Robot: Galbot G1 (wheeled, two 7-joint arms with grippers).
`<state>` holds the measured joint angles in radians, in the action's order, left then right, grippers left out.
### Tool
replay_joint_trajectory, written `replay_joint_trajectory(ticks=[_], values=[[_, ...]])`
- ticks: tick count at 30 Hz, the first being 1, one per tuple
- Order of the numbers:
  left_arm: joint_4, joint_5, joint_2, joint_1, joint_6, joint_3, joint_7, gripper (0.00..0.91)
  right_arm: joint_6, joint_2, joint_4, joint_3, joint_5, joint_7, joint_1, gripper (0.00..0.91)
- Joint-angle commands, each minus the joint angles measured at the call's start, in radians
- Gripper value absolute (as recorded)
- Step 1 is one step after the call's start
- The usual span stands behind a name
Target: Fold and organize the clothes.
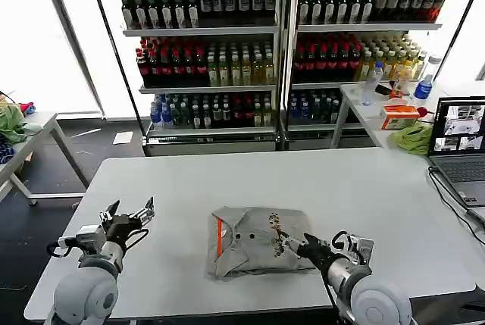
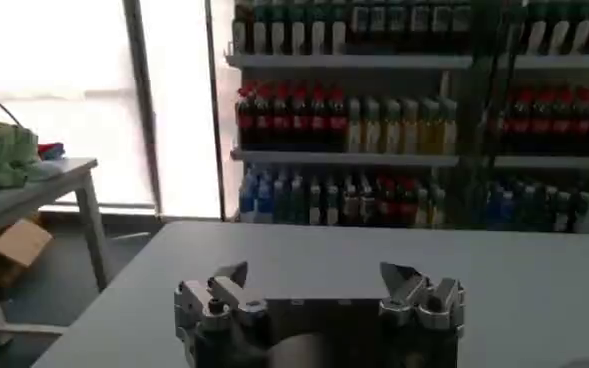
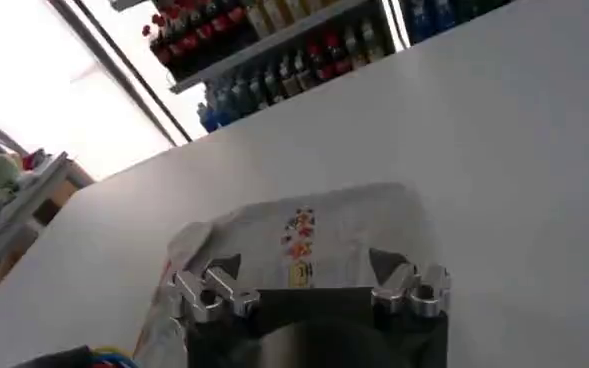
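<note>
A light grey shirt lies folded into a compact rectangle on the white table, near the front edge. Its buttoned neck with orange-red trim faces left and the small multicolour print faces right. My right gripper is at the shirt's right edge, low over the cloth. In the right wrist view the right gripper is open above the printed part of the shirt, holding nothing. My left gripper hovers open over bare table to the left of the shirt. It also appears open in the left wrist view.
An open laptop with a cable sits at the table's right edge. A green cloth and a water bottle are on a side table behind. Drink shelves stand at the back. A left side table holds cloths.
</note>
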<state>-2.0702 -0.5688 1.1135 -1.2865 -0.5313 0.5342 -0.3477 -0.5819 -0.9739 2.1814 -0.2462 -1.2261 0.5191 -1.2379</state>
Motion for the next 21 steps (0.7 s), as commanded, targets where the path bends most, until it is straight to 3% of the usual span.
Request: replay_joint_trajectory(ticks=[1,8,21], values=[[0.003,-0.001,0.002,-0.001,0.0,-0.003,0.001,0.907,0.0,0.01,0.004,0.029,-0.034,0.024,-0.044,0.907],[0.002,-0.004,-0.007,-0.001,-0.001,0.0,0.001,0.907,-0.001,0.01,-0.046,0.025,-0.117,0.053,-0.008,0.907],[0.016,-0.005,-0.007,0.008,0.0,-0.002,0.002,0.907,-0.001,0.017,-0.068,0.002,-0.099,0.052,-0.012,0.907]])
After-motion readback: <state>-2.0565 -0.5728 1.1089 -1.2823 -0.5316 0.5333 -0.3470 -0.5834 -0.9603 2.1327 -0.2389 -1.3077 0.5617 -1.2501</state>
